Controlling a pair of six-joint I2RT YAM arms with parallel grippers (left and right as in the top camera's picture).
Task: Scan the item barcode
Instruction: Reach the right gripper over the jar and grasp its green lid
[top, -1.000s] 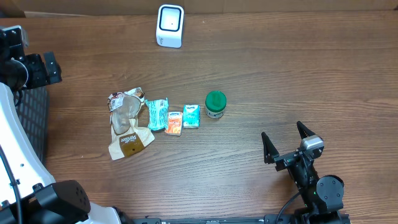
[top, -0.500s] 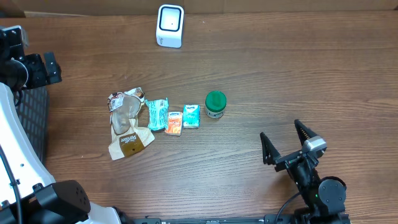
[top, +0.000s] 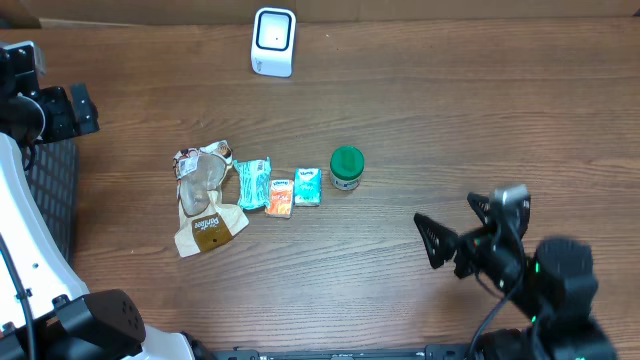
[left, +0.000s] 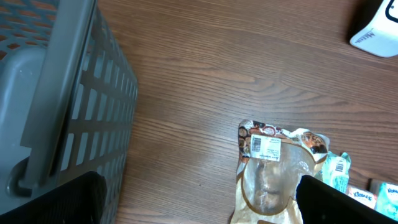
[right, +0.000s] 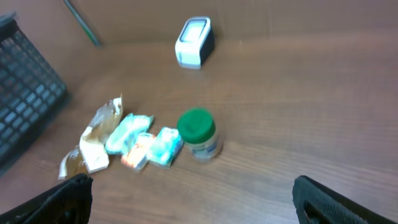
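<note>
Going by how things lie, the job has barely begun. The wooden table (top: 450, 110) carries everything, and nothing has been lifted off it.

The grey basket (left: 62, 93) sits at the 9 o'clock edge, and I can't see into it. The left gripper (left: 198, 180) hangs above the table near the basket, at about 10 o'clock, jaws spread wide with nothing between them. The right gripper (top: 450, 218) is down at 5 o'clock, well apart from the goods, also spread wide and empty.

The white scanner (top: 273, 41) stands at 12 o'clock with its face toward the table, and nothing is near it.

The 5 candidate items lie in a row just toward 9 o'clock from the centre:
- the crumpled brown bag (top: 205, 200)
- the teal packet (top: 253, 183)
- the orange packet (top: 280, 197)
- the small tissue pack (top: 308, 186)
- the green-lidded jar (top: 347, 167), at the 3 o'clock end

Picking 1, carrying it to the scanner and showing its code are all left to do.

As for what's hard to see, the right wrist view is blurred, so no print reads there. A barcode label (left: 260, 144) shows on the bag from the left wrist. The jar's code, if it has 1, is out of sight. Which item is meant, I can't tell.
</note>
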